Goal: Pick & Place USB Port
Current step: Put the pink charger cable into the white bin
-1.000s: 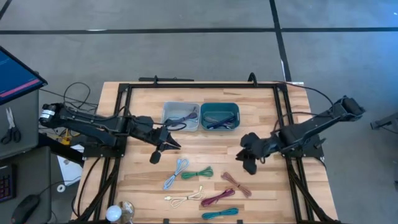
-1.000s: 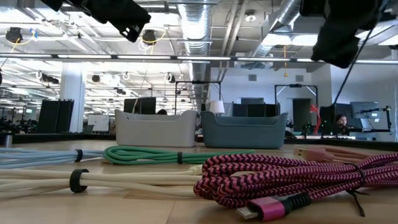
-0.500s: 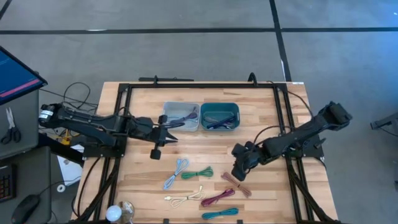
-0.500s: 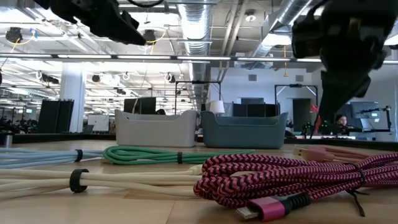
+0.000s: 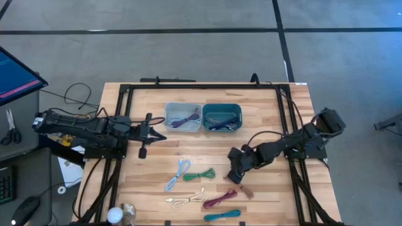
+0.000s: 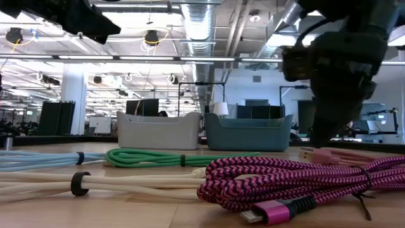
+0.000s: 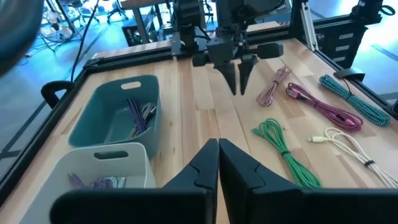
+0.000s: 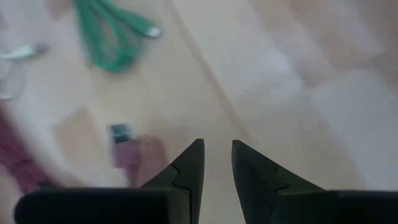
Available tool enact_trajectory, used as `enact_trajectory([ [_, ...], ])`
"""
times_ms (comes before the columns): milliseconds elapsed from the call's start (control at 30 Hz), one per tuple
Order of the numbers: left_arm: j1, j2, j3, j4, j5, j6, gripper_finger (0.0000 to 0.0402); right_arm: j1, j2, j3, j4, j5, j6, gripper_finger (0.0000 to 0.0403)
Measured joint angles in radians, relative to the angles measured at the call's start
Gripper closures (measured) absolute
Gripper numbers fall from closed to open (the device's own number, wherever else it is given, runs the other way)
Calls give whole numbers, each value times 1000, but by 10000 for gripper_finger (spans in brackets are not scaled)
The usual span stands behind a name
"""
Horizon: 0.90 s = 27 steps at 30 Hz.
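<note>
You are working in a robotics lab set up inside a large open office. In the low view, behind the wooden table (image 5: pixel 264 125), you see a wide hall with bare ceiling ducts (image 6: pixel 201 25), long strip lights and rows of desks with dark monitors (image 6: pixel 256 111). From above, the floor is grey concrete (image 5: pixel 188 56) with dark lines. At 9 o'clock from the table stands a screen (image 5: pixel 16 75), and scissors (image 5: pixel 9 129) lie on a side bench.
</note>
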Motion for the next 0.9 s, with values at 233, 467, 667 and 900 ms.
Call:
enact_trajectory([
  [233, 0, 2, -20, 0, 0, 0, 392, -2, 0, 0, 59, -88, 19, 328],
  [467, 0, 24, -20, -1, 0, 0, 391, 18, -6, 0, 102, -312, 87, 328],
  [667, 0, 28, -20, 0, 0, 0, 390, 41, -5, 0, 94, -299, 111, 328],
  [900, 0, 30, -20, 0, 0, 0, 390, 58, 39, 0, 83, -234, 114, 328],
])
